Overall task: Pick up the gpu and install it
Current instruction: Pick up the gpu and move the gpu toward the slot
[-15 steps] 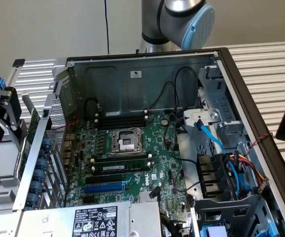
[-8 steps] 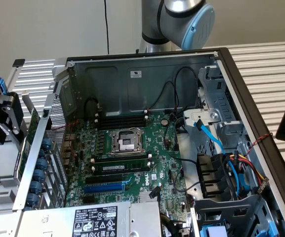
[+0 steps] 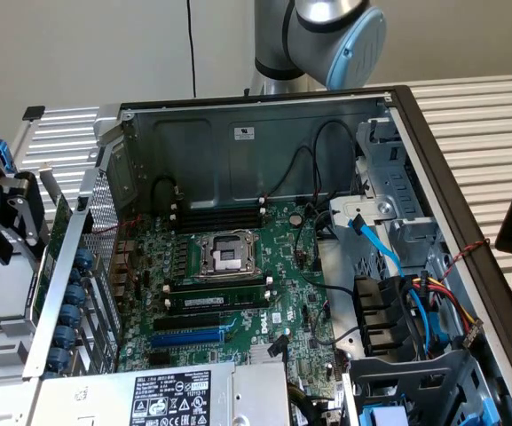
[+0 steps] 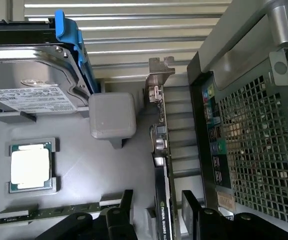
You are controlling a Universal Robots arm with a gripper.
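Claw: the gripper [image 4: 157, 196] is spread wide, one finger on each side of the card, pinching nothing.
Card: the gpu [image 4: 161, 165] stands on edge in a grey tray [image 4: 84, 165], just beside the computer case [image 4: 263, 150], with its silver bracket [image 4: 161, 67] at the far end.
Step in hand: lining up for the grab, by my reckoning.
Doing it well: I would centre the fingers on the card's flat faces and close squarely. The pull should be straight, since the case wall sits so close.
Neighbours: the hard drive [image 4: 29, 70] and processor chip [image 4: 30, 167] lie well apart on the same tray.
Destination: the blue slot [image 3: 189, 337] on the motherboard [image 3: 264, 257] sits bare.
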